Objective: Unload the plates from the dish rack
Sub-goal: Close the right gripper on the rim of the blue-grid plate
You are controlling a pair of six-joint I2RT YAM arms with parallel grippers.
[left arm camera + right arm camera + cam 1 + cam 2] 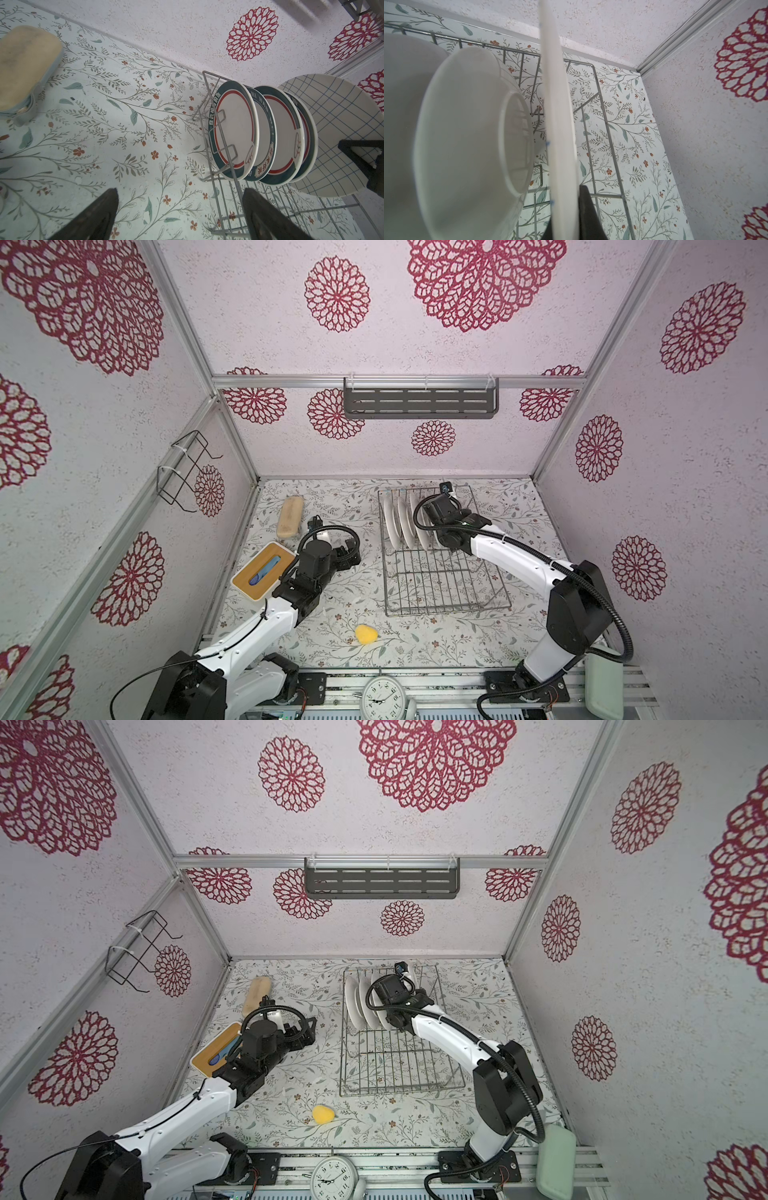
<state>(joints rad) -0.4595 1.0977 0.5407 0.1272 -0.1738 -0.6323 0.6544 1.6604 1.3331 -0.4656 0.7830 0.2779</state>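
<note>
Got the right gripper [566, 225] clamped tight on the rim of the grid-lined plate [340, 133], upright beside four green-rimmed plates [234, 133] at the back of the dish rack [444, 585]. Also seeing the left gripper [180, 193] wide open, empty, just left of it.

One rack [446, 611] holds four green-rimmed plates [234, 133] and one grid-lined plate [342, 128]. The counter [519, 635] also carries one yellow lump [365, 634], one wood-topped box [262, 570], one beige pouch [289, 516].
</note>
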